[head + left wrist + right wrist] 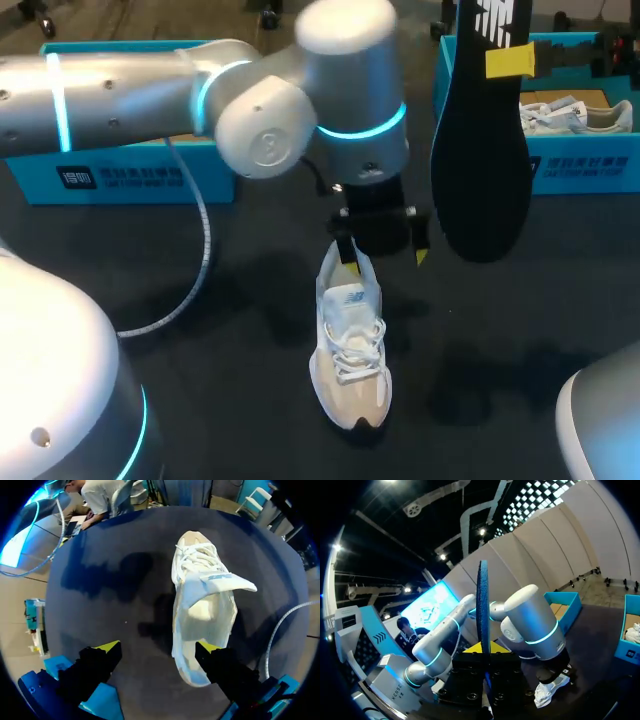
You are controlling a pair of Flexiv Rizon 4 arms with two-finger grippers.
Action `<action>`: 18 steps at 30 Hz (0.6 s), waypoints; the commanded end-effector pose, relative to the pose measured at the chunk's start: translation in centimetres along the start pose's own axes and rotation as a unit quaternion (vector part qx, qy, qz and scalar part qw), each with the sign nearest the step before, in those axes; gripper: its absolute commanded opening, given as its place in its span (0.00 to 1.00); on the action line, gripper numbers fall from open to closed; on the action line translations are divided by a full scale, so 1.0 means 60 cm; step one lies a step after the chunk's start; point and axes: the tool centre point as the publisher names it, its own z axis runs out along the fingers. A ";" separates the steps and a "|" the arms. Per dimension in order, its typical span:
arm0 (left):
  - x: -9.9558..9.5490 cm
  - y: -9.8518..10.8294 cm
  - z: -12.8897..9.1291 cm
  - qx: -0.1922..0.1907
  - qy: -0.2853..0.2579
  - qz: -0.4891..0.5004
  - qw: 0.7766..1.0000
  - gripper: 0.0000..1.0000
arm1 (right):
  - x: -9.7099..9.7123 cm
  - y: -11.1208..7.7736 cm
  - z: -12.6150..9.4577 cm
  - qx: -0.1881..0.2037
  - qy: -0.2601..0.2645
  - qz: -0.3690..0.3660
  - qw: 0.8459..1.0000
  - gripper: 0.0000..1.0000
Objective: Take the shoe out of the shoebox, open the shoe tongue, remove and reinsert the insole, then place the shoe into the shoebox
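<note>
- A pale beige and white shoe lies upright on its sole near the middle of a dark table, out of any box, toe pointing toward the robot's base.
- Its tongue is lifted and folded forward over the laces, leaving the mouth of the shoe open — most likely so that the insole can go back in.
- The left gripper hangs just above the heel end of the shoe with its jaws spread wide, holding nothing. In the left wrist view one yellow fingertip sits at the heel collar and the other stands well off to the side over bare table. I judge it is placed there to steady the heel; whether it actually touches the shoe, I cannot tell.
- The black insole is out of the shoe, held high above the table and hanging lengthwise, beside and above the shoe.
- The right gripper is clamped on the insole near its upper end; in its own wrist view the insole shows edge-on between the fingers. Held clear like this, it looks ready to be lowered into the shoe.
- Two blue boxes stand at the far edge: the left shoebox and the right shoebox — the right one holds a second shoe.
</note>
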 end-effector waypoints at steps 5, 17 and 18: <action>0.040 0.006 -0.069 0.010 -0.160 -0.021 0.987 1.00 | -0.003 0.004 0.005 0.002 0.001 0.000 1.000 0.00; 0.040 0.008 -0.077 0.011 -0.234 -0.021 0.972 1.00 | -0.003 0.004 0.005 0.002 0.001 0.000 1.000 0.00; 0.038 0.009 -0.081 0.010 -0.249 -0.026 0.968 1.00 | -0.003 0.004 0.005 0.002 0.001 0.000 1.000 0.00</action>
